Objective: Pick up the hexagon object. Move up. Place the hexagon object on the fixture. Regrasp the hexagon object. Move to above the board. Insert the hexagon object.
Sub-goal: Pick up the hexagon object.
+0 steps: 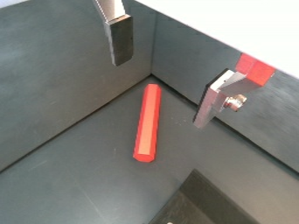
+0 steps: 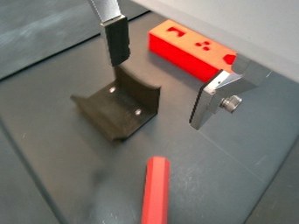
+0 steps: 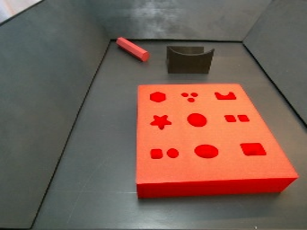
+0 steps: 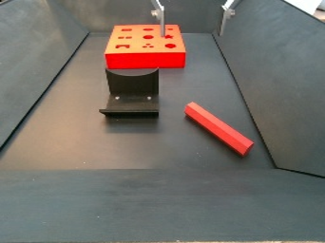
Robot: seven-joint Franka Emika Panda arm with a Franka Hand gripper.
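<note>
I see the gripper (image 1: 163, 74) hanging above the dark floor, its flat silver fingers (image 1: 118, 39) spread wide apart with nothing between them. The long slim red-pink hexagon bar (image 1: 147, 122) lies flat on the floor beneath, untouched, near a side wall. In a wrist view the small dark grey fixture (image 2: 119, 107) with its notched top stands just beyond the bar's end. In a side view the large flat bright red board (image 3: 204, 137) with cut-out shapes sits apart from the fixture (image 3: 188, 58).

Dark grey floor (image 4: 76, 142) with upright walls (image 3: 72, 36).
</note>
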